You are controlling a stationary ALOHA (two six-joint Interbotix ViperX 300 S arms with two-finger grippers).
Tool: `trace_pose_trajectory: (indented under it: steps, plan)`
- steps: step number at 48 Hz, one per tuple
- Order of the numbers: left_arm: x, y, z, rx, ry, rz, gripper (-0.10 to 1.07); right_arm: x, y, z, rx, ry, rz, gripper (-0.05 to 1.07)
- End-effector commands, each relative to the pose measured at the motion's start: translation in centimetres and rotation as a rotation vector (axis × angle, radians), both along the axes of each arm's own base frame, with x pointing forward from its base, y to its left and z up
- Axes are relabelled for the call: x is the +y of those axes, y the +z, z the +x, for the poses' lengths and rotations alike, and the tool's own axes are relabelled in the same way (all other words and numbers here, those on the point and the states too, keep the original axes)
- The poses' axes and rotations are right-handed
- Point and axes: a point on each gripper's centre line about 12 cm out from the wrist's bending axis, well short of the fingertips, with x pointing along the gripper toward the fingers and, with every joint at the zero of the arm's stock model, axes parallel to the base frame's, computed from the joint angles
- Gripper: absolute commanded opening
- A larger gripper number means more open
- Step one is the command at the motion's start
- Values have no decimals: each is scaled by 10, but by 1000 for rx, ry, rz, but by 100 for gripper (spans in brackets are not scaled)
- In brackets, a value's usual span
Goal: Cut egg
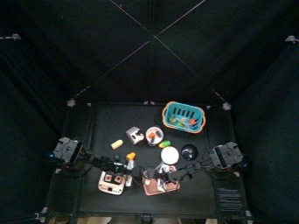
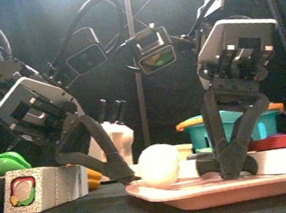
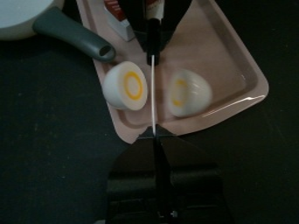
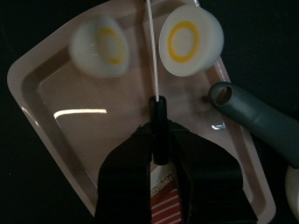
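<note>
Egg [image 3: 158,87] halved, yellow yolk rings, on smooth pink tray [image 3: 239,61].

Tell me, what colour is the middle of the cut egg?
White ringed with yellow, best in the right wrist view.

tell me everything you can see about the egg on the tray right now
The egg is a peeled boiled egg, already cut into two halves lying apart on the pink tray. One half lies cut face up, showing a yellow yolk ring on white. The other half also shows yolk but is blurred. A thin line, apparently a wire or blade, runs through the gap between them. A grey pan handle ends near the first half; I cannot tell if it touches.
</note>
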Motion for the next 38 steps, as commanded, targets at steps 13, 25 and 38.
trace_pose_trajectory:
  steps: [13, 25, 38]
  plan:
    - [0, 13, 3, -35, 4, -9, 26, 0, 22, 4, -47, -3, 11, 42]
    - [-1, 37, 5, -99, -10, -18, 26, 0, 39, 4, -80, 9, 1, 42]
    - [-2, 40, 5, -108, -29, -9, 26, 0, 40, 4, -85, 13, -5, 42]
